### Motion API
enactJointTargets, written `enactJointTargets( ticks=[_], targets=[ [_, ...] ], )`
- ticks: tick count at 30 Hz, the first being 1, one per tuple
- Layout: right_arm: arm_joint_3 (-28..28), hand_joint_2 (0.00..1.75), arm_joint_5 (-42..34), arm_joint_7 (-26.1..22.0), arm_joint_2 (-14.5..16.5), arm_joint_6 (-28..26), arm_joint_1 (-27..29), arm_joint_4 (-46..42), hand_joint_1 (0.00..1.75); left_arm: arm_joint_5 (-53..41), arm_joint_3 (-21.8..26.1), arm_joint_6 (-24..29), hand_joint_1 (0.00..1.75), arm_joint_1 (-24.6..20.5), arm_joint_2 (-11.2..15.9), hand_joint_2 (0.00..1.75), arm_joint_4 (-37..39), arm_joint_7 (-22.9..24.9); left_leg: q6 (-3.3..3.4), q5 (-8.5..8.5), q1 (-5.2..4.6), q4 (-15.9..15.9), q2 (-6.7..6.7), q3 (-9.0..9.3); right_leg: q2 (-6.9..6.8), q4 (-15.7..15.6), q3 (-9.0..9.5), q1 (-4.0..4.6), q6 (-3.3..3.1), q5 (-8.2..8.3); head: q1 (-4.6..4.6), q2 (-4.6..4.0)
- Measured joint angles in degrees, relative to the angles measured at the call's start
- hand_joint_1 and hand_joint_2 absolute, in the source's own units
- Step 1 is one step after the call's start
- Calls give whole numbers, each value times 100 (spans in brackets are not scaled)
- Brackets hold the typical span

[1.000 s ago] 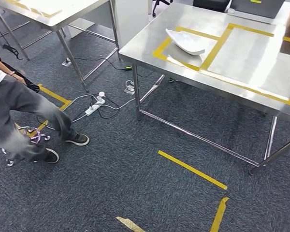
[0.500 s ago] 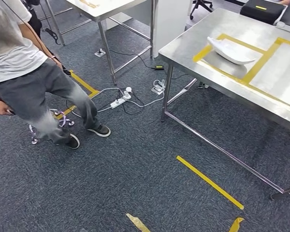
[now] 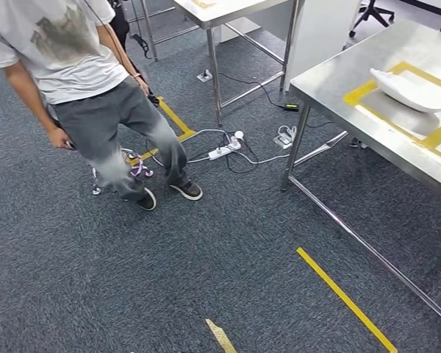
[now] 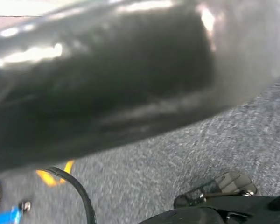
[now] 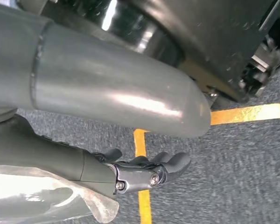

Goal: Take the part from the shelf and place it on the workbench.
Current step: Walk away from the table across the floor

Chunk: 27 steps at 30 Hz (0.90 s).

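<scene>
The head view has swung leftward: the person in grey trousers point(image 3: 104, 125) now sits nearer centre, and the white curved part point(image 3: 412, 90) on the steel workbench point(image 3: 340, 88) sits at the right edge.

carpet point(image 3: 218, 250): dark blue-grey, speckled
floor tape point(image 3: 345, 299): yellow strips
workbench point(image 3: 340, 88): bare silver steel, yellow tape outlines
part point(image 3: 409, 90): white
person point(image 3: 90, 81): white printed tee, faded grey trousers (black shoes)
power strip point(image 3: 221, 151): white

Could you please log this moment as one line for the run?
person sitting on stool | white part on steel table, inside yellow tape | right hand empty, fingers straight, above floor
</scene>
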Motion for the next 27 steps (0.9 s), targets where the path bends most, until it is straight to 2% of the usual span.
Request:
enactJointTargets(
  ticks=[1, 2, 4, 5, 7, 8, 9, 11, 12, 13, 14, 15, 16, 17, 18, 19, 20, 22, 23, 24, 26, 27],
  targets=[
    [1, 0, 0, 0, 1, 1, -5, 0, 0, 8, 0, 3, 0, 3, 1, 0, 1, 1, 6, 200, 2, -378, 76, 204, -70, 0, 16, 0, 12, -12, -1, -1],
    [1, 0, -1, 0, 1, 2, -7, 0, 0, 21, 1, 8, 0, -2, 1, 0, 1, 0, 17, 336, -19, -773, 217, 412, -135, 2, 32, 13, 34, -29, -2, -1],
    [1, 0, -1, -1, 0, 3, -14, -1, 0, 62, 4, 26, 0, -26, -3, 0, 1, -7, 78, 438, -58, -1248, 406, 650, -244, 5, 53, 41, 93, -68, 6, -1],
    [1, 0, -1, -1, -1, 4, -23, -1, 0, 80, 10, 33, 0, -30, -5, 0, 1, -12, 114, 411, -83, -1299, 422, 664, -296, 0, 71, 52, 125, -82, 11, 0],
    [1, 0, 4, -3, 2, 10, -51, -3, 0, 113, 27, 48, 0, -22, -10, 0, 1, -31, 193, 428, -85, -1327, 295, 661, -359, -4, 118, 35, 192, -115, 19, 0],
    [1, 0, 9, -5, 3, 13, -61, -3, 0, 125, 40, 53, 0, -19, -9, 0, 1, -44, 230, 441, -81, -1343, 238, 668, -277, 51, 100, 22, 224, -172, 25, 0],
    [1, 0, 16, -8, 5, 15, -66, -4, 0, 136, 54, 62, 0, -25, -5, 0, 1, -57, 268, 458, -74, -1360, 179, 674, -136, 215, 26, 12, 246, -288, 37, 0],
    [1, 0, 32, -10, 6, 16, -61, -4, 0, 140, 74, 73, 0, -52, 1, 0, 1, -75, 325, 473, -77, -1368, 51, 666, 195, 909, -311, 9, 252, -644, 64, 0],
    [1, 0, 38, -10, 5, 18, -51, -3, 0, 140, 80, 76, 0, -63, 1, 0, 1, -81, 345, 475, -88, -1367, -27, 659, 273, 1307, -519, 14, 243, -794, 71, 0],
    [1, 0, 44, -9, 5, 20, -39, -3, 0, 140, 83, 75, 0, -67, -2, 0, 1, -85, 354, 476, -100, -1366, -108, 657, 305, 1585, -680, 19, 230, -855, 72, 0],
    [1, 0, 50, -9, 4, 23, -27, -2, 0, 140, 87, 74, 0, -64, -3, 0, 1, -87, 358, 476, -109, -1365, -192, 660, 320, 1652, -747, 26, 212, -795, 73, 0],
    [1, 0, 55, -9, 4, 26, -19, -2, 0, 140, 93, 73, 0, -61, -4, 0, 1, -84, 358, 476, -115, -1363, -277, 666, 342, 1498, -711, 30, 190, -629, 72, 0],
    [1, 0, 59, -10, 4, 29, -16, -2, 0, 140, 98, 71, 0, -60, -4, 0, 1, -80, 357, 475, -118, -1359, -359, 674, 402, 1164, -584, 32, 166, -395, 72, 0],
    [1, 0, 61, -11, 4, 33, -17, -2, 0, 140, 102, 68, 0, -62, -6, 0, 1, -77, 352, 473, -117, -1355, -436, 677, 542, 775, -424, 30, 142, -192, 72, 0],
    [1, 0, 61, -15, 4, 39, -18, -1, 0, 140, 105, 66, 0, -70, -9, 0, 1, -73, 339, 471, -119, -1342, -512, 670, 681, 423, -273, 19, 125, -58, 70, 0],
    [1, 0, 61, -17, 4, 45, -21, 0, 0, 140, 107, 62, 0, -77, -12, 0, 1, -72, 315, 475, -114, -1334, -580, 652, 794, 195, -162, 17, 114, 4, 69, 0],
    [1, 0, 62, -19, 4, 50, -23, 1, 0, 140, 109, 60, 0, -78, -15, 0, 1, -72, 283, 485, -104, -1332, -646, 629, 854, 94, -105, 17, 104, 0, 67, 0],
    [0, 0, 63, -20, 6, 56, -28, 2, 0, 139, 116, 58, 0, -62, -12, 0, 2, -71, 211, 506, -80, -1335, -757, 592, 746, 40, -57, 21, 66, 14, 64, 0],
    [-1, 0, 64, -20, 8, 60, -30, 2, 0, 139, 119, 58, 0, -51, -7, 0, 3, -71, 182, 475, -84, -1297, -698, 570, 671, 12, -39, 15, 37, 29, 62, 0],
    [-1, 0, 64, -23, 11, 65, -30, 2, 0, 138, 121, 57, 0, -49, -2, 0, 3, -70, 152, 387, -92, -1171, -571, 512, 585, -19, -20, 9, 7, 41, 50, 0],
    [-1, 0, 63, -28, 14, 81, -22, 2, 0, 138, 122, 50, 0, -65, 1, 0, 3, -69, 101, 59, -97, -591, -222, 247, 392, -46, 9, 14, -33, 36, 29, 0],
    [-1, 0, 62, -31, 14, 86, -14, 2, 0, 137, 122, 45, 0, -75, -1, 0, 3, -68, 77, -110, -82, -207, -123, 68, 290, -45, 16, 21, -44, 24, 21, 0]
  ],
)
